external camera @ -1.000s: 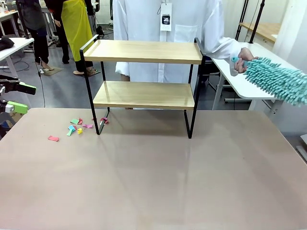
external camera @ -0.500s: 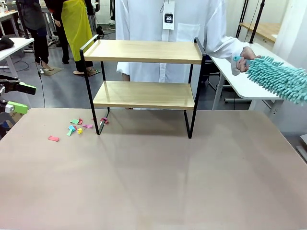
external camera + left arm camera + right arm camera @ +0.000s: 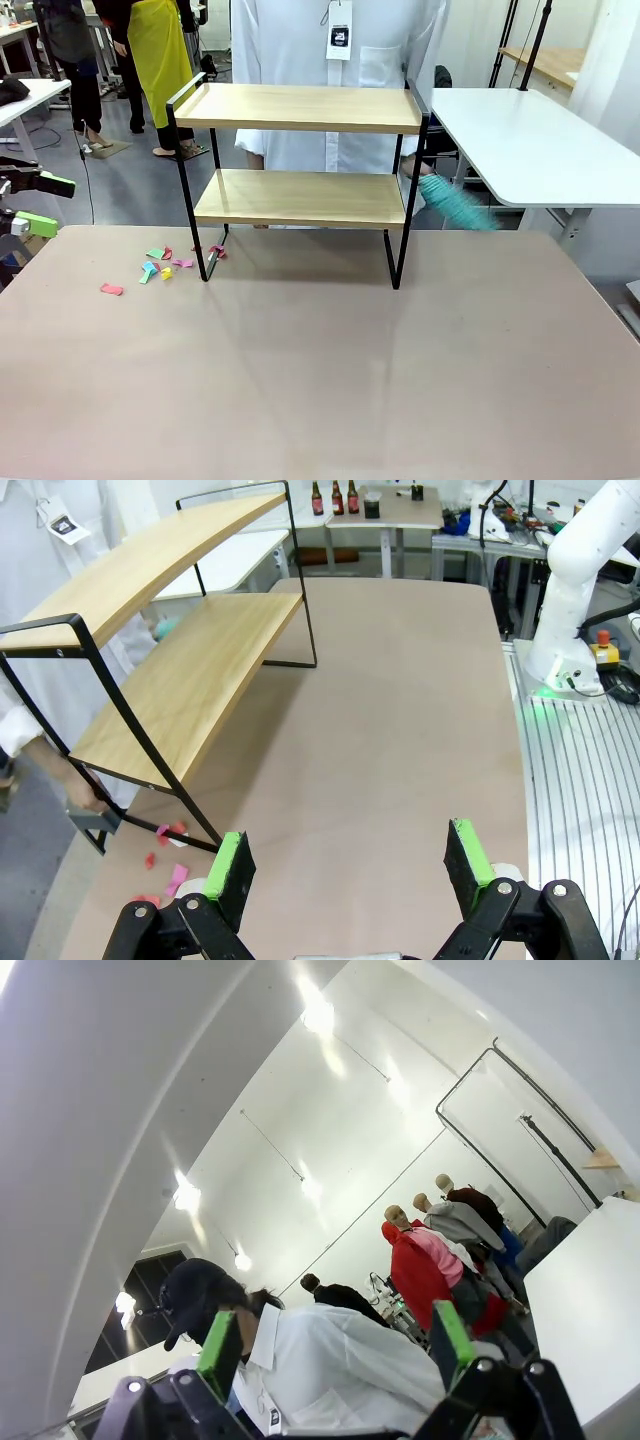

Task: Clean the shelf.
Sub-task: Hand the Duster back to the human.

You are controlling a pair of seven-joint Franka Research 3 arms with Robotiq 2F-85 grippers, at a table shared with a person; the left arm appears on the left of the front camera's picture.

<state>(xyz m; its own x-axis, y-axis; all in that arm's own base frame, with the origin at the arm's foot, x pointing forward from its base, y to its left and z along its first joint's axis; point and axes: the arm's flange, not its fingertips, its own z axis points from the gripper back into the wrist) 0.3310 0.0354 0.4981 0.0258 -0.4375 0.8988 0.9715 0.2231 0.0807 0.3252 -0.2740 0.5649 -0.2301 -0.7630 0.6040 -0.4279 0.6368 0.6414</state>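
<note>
The shelf (image 3: 300,197) stands at the back middle of the table, and both of its wooden boards look bare. From the left wrist view the shelf (image 3: 190,670) runs along the left side. A person in a white coat (image 3: 330,60) stands behind it and holds a blurred teal duster (image 3: 457,204) low at the shelf's right end, near the lower board. My left gripper (image 3: 45,205) is open at the table's far left edge, well clear of the shelf. Nothing sits between the fingers of my left gripper (image 3: 350,865). My right gripper (image 3: 335,1345) points upward, open with nothing in it.
Several small coloured paper scraps (image 3: 160,266) lie on the table by the shelf's left foot; these scraps (image 3: 168,855) also appear in the left wrist view. A white side table (image 3: 530,140) stands at the back right. The right arm's white base (image 3: 575,590) rises beyond the table's edge.
The person has swung the teal duster from above the white side table down and left to the shelf's right end. Neither gripper has moved.
</note>
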